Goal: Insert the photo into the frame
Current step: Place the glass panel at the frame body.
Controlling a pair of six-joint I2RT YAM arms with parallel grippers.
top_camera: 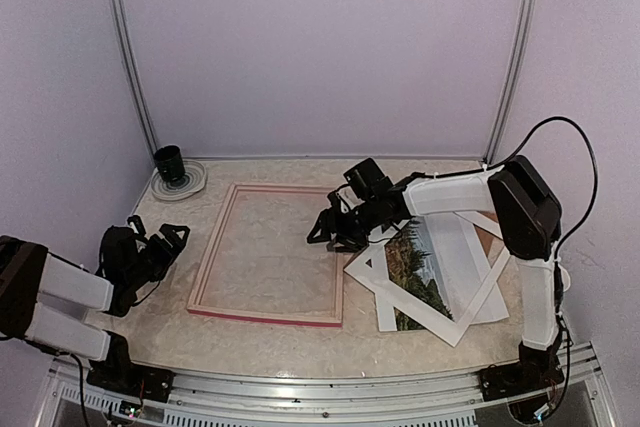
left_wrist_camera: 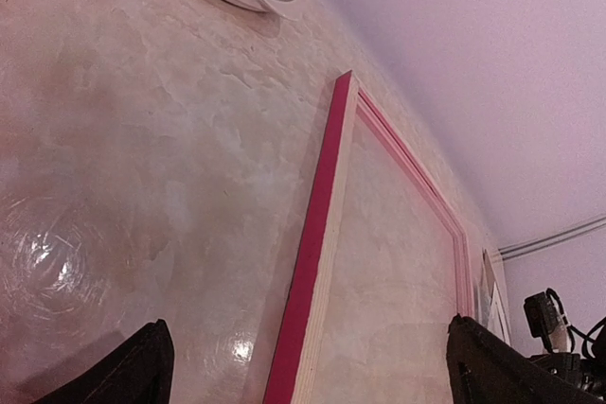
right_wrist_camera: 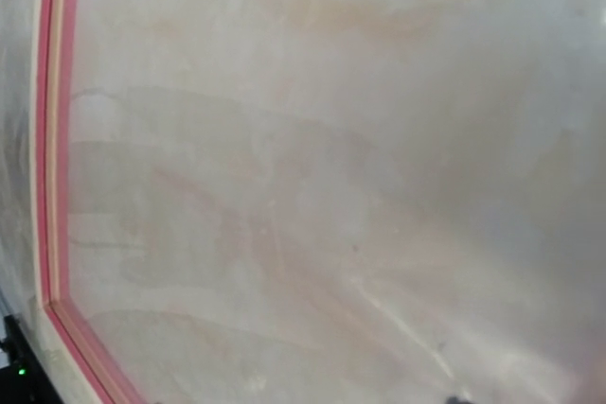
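L end effector point(left_wrist_camera: 305, 328) fingers point(left_wrist_camera: 137, 371), closest to lens, gape, empty. My R end effector point(top_camera: 325, 232) hangs at frame's point(top_camera: 268, 316) right rail; it's partly open. Photo point(top_camera: 418, 267) lies just right of it, long axis far-near; R arm nearer.

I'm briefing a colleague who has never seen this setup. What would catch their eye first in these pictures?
The pink-red frame lies flat mid-table, bare tabletop showing through it. Right of it sits a loose pile of white mat border and the landscape photo, the right gripper poised over the frame's right edge. The left gripper hangs open left of the frame.
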